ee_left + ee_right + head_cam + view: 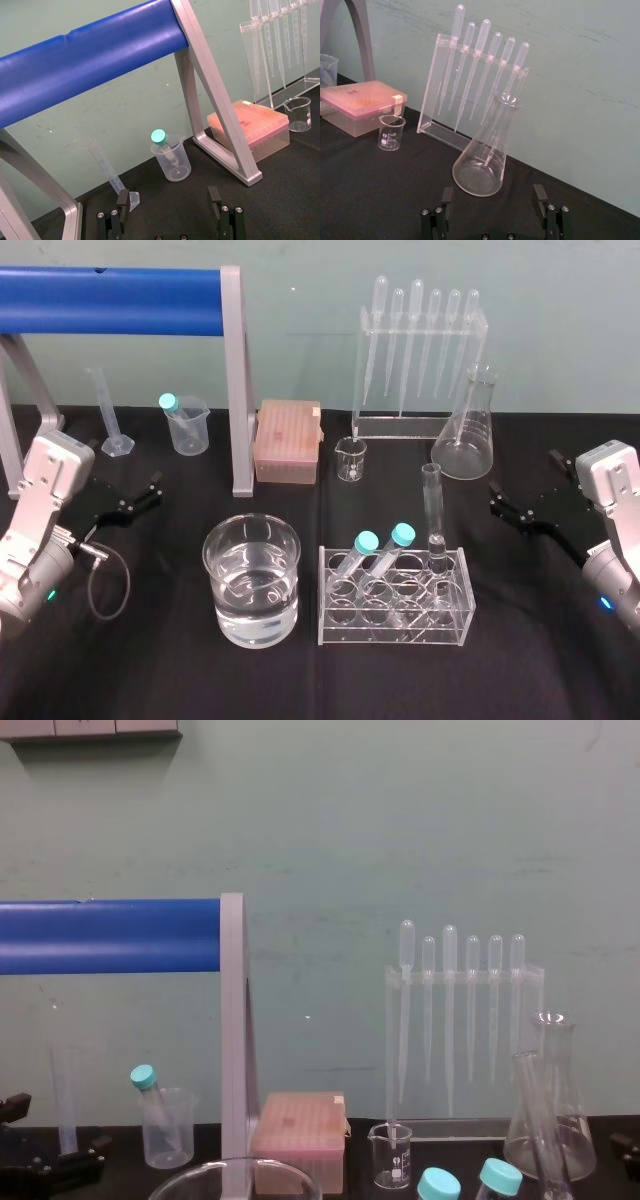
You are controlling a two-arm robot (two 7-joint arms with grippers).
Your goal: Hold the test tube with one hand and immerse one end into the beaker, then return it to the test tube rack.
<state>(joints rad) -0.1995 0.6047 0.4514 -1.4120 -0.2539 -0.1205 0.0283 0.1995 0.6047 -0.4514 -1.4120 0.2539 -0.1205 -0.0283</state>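
Observation:
The test tube (432, 502) stands upright in the back right slot of the clear test tube rack (394, 636), its rim well above the rack. In the chest view the test tube (533, 1115) shows leaning in front of the flask. The beaker (218, 558), wide and part full of water, sits just left of the rack; its rim (235, 1172) is low in the chest view. My left gripper (152, 490) hovers open at the far left, empty (168, 199). At the far right my right gripper (497, 498) is open too and holds nothing (493, 195).
Two teal-capped tubes (382, 540) lean in the rack. Behind are a pipette stand (420, 360), a conical flask (468, 430), a small beaker (351, 458), a pink tip box (288, 440), a plastic beaker (188, 425), a graduated cylinder (110, 415) and a blue-barred frame (235, 380).

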